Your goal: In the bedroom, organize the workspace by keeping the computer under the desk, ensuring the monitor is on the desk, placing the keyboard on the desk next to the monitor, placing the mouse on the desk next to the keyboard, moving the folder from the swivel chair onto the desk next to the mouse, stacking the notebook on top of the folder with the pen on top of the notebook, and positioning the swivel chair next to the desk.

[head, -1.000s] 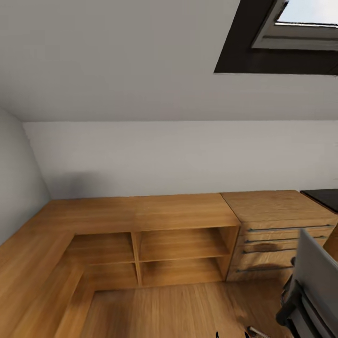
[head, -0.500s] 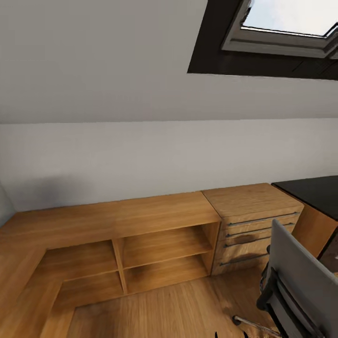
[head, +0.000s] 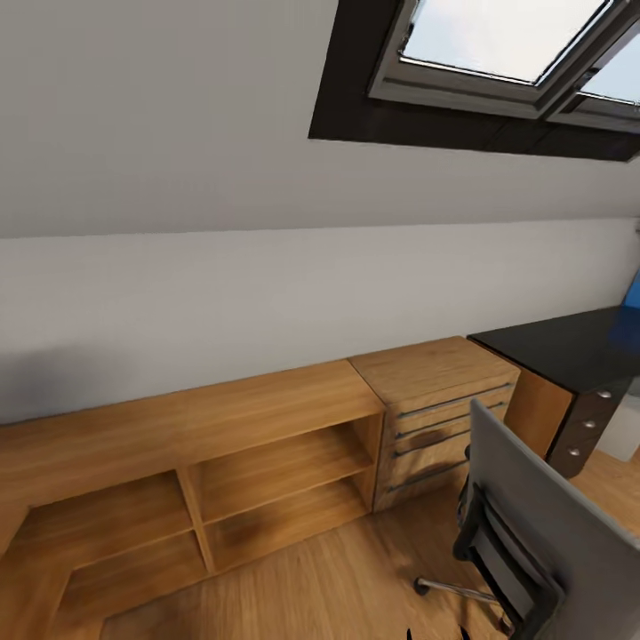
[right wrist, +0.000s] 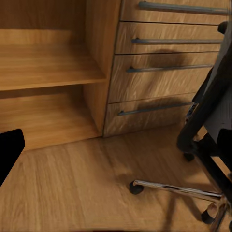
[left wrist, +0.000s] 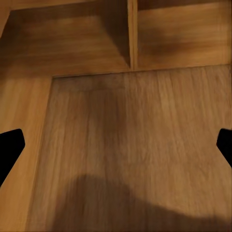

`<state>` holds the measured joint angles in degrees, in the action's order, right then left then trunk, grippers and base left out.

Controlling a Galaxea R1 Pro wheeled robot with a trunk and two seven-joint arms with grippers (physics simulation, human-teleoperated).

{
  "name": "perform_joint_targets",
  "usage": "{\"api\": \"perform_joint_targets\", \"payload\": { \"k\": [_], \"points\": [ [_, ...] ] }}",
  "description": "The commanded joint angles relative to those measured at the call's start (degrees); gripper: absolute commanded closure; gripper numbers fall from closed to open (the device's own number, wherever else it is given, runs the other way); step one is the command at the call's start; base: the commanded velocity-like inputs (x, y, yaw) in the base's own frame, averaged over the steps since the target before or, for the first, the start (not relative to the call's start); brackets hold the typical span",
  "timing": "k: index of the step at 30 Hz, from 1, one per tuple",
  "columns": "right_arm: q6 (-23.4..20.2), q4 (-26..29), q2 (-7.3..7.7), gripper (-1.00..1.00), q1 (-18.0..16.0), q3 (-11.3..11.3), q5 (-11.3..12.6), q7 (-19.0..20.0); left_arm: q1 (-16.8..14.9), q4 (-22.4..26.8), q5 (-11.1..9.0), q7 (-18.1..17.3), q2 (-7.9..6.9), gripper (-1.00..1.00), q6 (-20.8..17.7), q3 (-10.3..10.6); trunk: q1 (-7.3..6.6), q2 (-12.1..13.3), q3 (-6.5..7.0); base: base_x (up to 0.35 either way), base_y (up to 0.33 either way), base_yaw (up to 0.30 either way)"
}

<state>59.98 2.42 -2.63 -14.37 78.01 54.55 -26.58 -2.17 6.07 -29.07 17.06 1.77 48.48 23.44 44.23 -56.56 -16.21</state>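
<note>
We face the low shelving [head: 222,462] and dresser [head: 436,400] under the skylight [head: 498,44]. The chair [head: 533,524] stands at our right, just short of the desk [head: 569,351], its grey back toward us. We judge it light to push: the casters should roll readily on the plank floor [head: 338,587], and the stiff back is the likely place to take hold.

The head view takes in the black desk top; the right wrist view shows a chrome leg [right wrist: 176,189] of the chair's base. The left gripper [left wrist: 118,150] is spread wide and empty. We see both right fingertips [right wrist: 8,151], so that gripper is spread wide too.
</note>
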Motion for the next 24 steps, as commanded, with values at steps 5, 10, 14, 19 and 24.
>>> {"api": "perform_joint_targets", "payload": {
  "k": [5, 10, 14, 19, 24],
  "points": [
    [0.02, 0.03, -0.01, -1.0, -0.05, 0.48, 0.03, -0.54, -0.03, 0.01, -0.28, 0.35, -0.01, -1.0, 0.12, 0.48, 0.0, -0.05, -0.07, 0.0, 0.051, -0.295],
    [0.02, 0.04, -0.01, -1.0, -0.05, 0.48, 0.05, -0.55, -0.03, 0.0, -0.28, 0.35, -0.01, -1.0, 0.12, 0.47, 0.0, -0.05, -0.07, 0.0, 0.006, -0.296],
    [0.02, 0.03, -0.01, -1.0, -0.05, 0.48, 0.05, -0.56, -0.03, 0.03, -0.28, 0.35, -0.01, -1.0, 0.12, 0.47, 0.0, -0.05, -0.07, 0.0, 0.03, -0.296],
    [0.02, 0.02, -0.01, -1.0, -0.05, 0.48, 0.06, -0.57, -0.03, 0.01, -0.28, 0.35, -0.01, -1.0, 0.12, 0.48, 0.0, -0.05, -0.07, 0.0, 0.035, -0.296],
    [0.02, 0.02, -0.01, -1.0, -0.05, 0.48, 0.04, -0.57, -0.03, 0.03, -0.28, 0.35, -0.01, -1.0, 0.12, 0.47, 0.0, -0.05, -0.07, 0.0, 0.009, -0.296]
  ]
}}
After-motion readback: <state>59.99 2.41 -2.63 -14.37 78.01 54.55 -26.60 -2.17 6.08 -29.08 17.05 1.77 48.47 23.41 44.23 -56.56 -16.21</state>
